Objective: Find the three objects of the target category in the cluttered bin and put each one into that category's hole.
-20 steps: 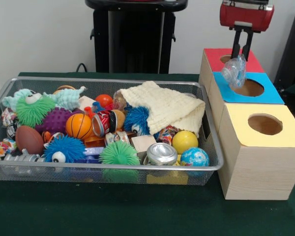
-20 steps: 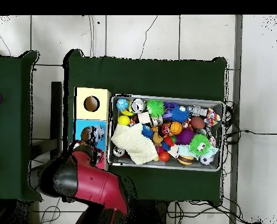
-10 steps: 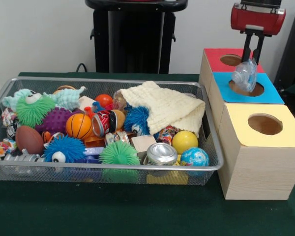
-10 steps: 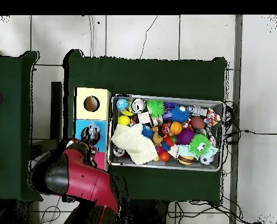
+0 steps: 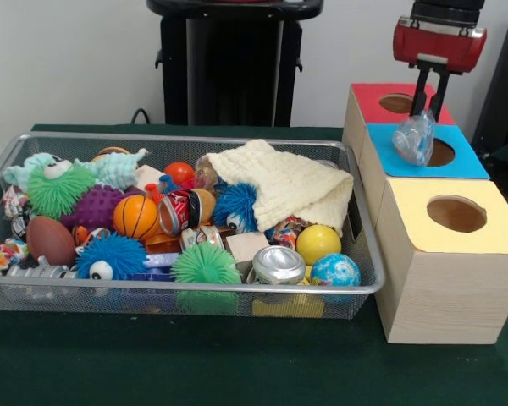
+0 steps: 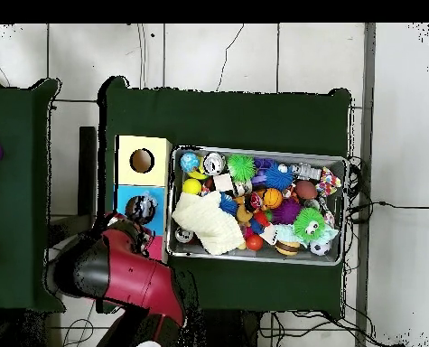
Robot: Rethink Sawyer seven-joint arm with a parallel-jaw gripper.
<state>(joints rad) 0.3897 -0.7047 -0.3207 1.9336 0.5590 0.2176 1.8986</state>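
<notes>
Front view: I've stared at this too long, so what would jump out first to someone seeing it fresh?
The red gripper above the three coloured boxes, its fingers holding a crumpled clear plastic bottle over the blue box hole. Next, the wire bin crammed with bright toys, with a cream cloth draped over its end nearest the boxes.

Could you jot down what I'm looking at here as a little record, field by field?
Hand: closed on a crumpled clear plastic bottle
Bottle position: hanging over the blue box, at its hole
Boxes: red box, blue, yellow box, in a row beside the bin
Bin: wire mesh, full of toys
Seen in bin: cream cloth, silver can, yellow ball, orange basketball
</notes>
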